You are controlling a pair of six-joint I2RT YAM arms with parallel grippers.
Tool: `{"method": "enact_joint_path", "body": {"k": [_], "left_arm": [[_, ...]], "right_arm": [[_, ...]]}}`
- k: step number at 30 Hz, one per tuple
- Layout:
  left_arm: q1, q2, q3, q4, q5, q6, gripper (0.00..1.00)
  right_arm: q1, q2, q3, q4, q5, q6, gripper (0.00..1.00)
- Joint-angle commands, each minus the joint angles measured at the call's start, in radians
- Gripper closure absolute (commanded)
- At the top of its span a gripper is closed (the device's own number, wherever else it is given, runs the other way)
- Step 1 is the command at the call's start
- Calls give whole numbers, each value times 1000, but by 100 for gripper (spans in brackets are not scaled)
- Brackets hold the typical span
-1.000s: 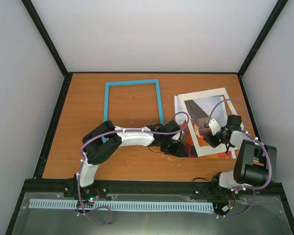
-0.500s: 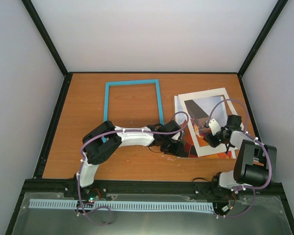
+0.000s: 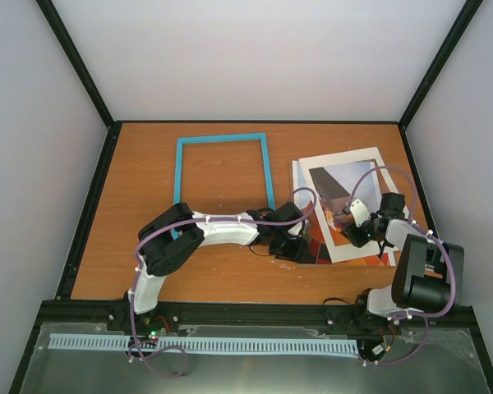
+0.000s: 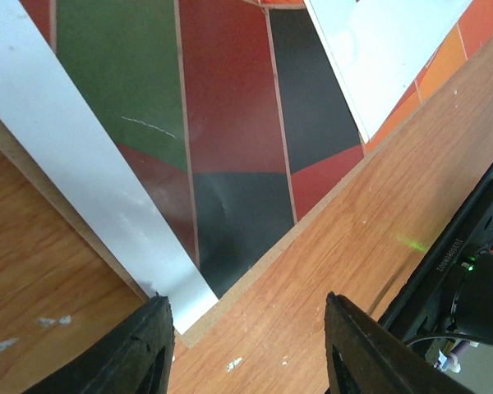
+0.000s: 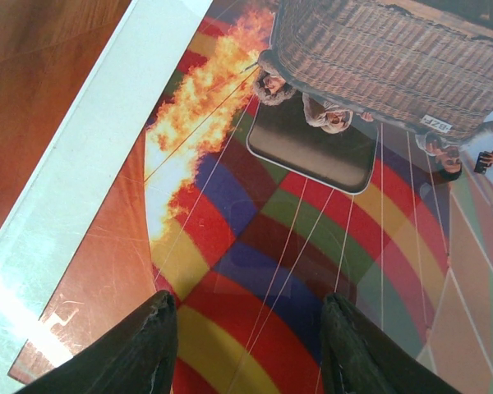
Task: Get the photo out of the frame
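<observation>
Left gripper [image 4: 246,353]: jaws about half apart, nothing between them. It sits low over the corner of a board-mounted print [image 4: 230,131] with green, red and black panels. I can't tell whether the tips touch it.

Right gripper [image 5: 251,349]: jaws also partway apart, gripping nothing. It is poised over the photo [image 3: 335,174], a hot-air balloon shot with basket, flame and checkered envelope. Contact is unclear from my feed.

Surface: brown wooden table [image 3: 123,246]. The frame [image 3: 179,168] lies flat at 11 o'clock from table centre, with a light-blue border and tabletop showing through its opening. The photo lies outside the frame at 3 o'clock, tilted and overlapping the board-mounted print.

Room: pale walls [image 3: 255,57], black corner posts [image 3: 78,70].
</observation>
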Motion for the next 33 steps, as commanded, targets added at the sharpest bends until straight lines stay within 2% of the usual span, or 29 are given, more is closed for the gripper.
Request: {"method": "enact_joint_path", "body": {"k": [1,16,20,24,28,30,33], "left_arm": [[-9,-8,16,22,29,9,50],[-9,73,97,5,37,41,50],[-9,29,102,-13,-22,56,50],[-5,-95,80,-22,-128,90,47],[26,-201,10,-12,-225,74,44],[46,-254,-48,14,-256,47,44],[63,-330,-148,59,-285,10,45]], "right_arm": [[3,17,-33,-60,51,5,52],[4,16,-32,-60,50,5,51],[3,3,17,-154,36,-4,49],[3,-136,86,-276,20,-52,40],[24,-300,120,-436,-149,-179,24],[87,-358,99,-476,-172,-225,19],[235,-414,45,-459,-89,-228,18]]}}
